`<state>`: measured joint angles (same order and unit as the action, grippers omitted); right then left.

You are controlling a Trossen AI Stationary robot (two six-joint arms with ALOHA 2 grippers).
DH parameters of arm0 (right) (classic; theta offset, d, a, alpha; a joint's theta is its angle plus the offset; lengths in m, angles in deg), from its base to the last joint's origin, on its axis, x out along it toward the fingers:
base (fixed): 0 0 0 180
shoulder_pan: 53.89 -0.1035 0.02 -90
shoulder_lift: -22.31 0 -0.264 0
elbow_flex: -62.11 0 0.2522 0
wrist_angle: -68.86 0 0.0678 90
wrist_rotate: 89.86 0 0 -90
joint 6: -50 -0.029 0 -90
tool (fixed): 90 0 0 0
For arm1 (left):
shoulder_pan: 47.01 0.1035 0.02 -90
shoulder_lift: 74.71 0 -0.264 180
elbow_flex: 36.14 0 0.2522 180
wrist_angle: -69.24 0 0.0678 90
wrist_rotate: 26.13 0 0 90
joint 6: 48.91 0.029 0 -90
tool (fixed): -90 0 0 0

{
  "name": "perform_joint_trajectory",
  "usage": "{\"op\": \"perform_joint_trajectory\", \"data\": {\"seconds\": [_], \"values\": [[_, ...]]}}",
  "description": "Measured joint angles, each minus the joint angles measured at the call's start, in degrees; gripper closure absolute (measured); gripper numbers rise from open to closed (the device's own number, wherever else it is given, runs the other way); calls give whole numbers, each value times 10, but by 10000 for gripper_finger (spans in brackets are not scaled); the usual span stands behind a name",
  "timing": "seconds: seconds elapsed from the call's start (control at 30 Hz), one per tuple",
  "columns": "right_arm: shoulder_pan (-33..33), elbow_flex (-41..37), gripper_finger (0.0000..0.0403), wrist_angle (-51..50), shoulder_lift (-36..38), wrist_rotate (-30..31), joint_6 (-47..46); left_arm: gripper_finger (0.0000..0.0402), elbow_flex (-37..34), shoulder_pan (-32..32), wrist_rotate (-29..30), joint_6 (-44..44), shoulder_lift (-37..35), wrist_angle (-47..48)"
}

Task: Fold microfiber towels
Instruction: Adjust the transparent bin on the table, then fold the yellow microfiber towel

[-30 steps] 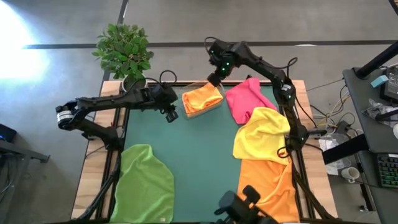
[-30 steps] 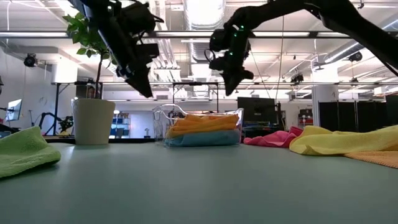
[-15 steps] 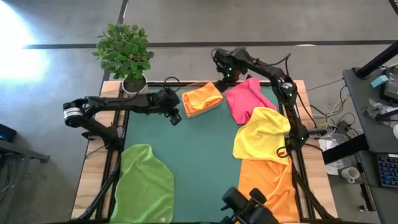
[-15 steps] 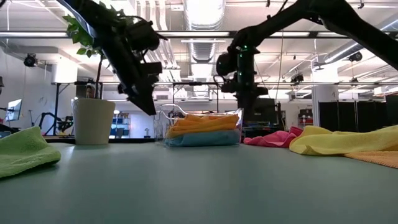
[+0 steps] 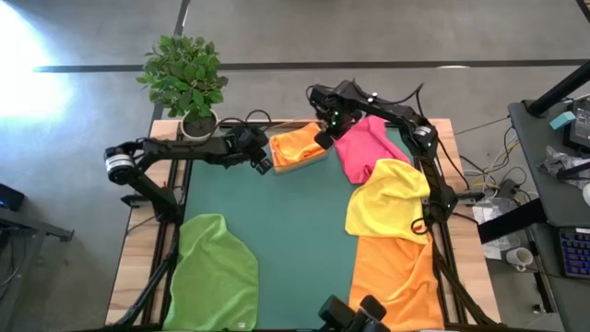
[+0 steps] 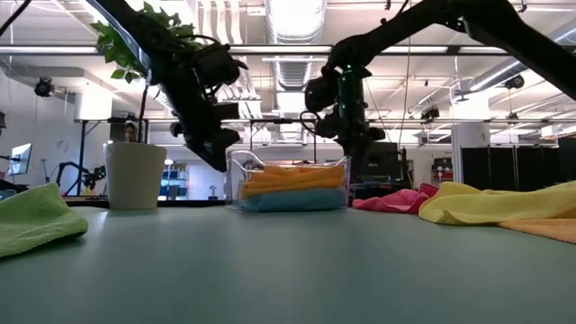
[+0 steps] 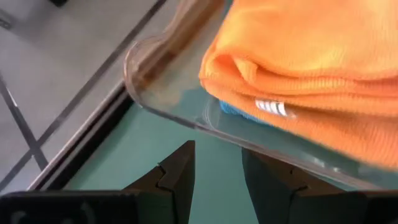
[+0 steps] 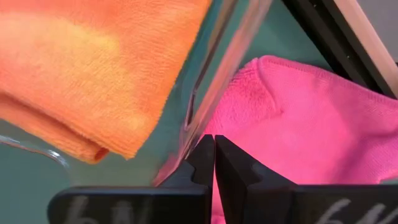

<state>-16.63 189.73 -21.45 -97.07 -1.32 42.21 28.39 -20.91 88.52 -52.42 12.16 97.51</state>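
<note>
A clear plastic tray at the table's far middle holds folded orange towels on a light blue one. My left gripper is open, just off the tray's left near corner. My right gripper is shut, at the tray's right wall, between the tray and the pink towel. A yellow towel lies partly on an orange towel at the right. A green towel lies at the near left. My left gripper slants down at the tray's corner rim from the table's left; I cannot tell whether it touches. My right gripper stands with its shut fingertips near the top rim of the tray's right wall; I cannot tell whether they touch it.
A potted plant stands at the far left corner, behind my left arm. The green mat between the towels is bare in the middle. The orange and green towels hang over the near edge.
My left gripper has gone toward the tray's left corner and a little lower. My right gripper has swung from above the tray's far side toward the right, then come down beside the tray's right wall. The towels and tray lie as before.
</note>
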Motion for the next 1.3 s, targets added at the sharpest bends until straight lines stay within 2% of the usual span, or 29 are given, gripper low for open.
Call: {"op": "perform_joint_trajectory", "data": {"seconds": [0.33,0.53,0.77,1.1,1.2,1.3], "values": [[-35,-1,394,-7,0,2,-43,283,5,61,7,43,-3,-65],[-39,-3,394,14,1,2,-64,283,6,96,-2,46,1,-67],[-38,1,394,6,14,16,-53,283,10,98,-6,101,-22,-42],[-41,-15,394,2,116,31,-44,283,13,91,-6,100,-124,-10],[-50,-47,394,4,165,31,-42,283,13,82,-19,99,-159,-3],[-64,-102,394,12,220,31,-53,283,6,70,-57,98,-192,-1]]}}
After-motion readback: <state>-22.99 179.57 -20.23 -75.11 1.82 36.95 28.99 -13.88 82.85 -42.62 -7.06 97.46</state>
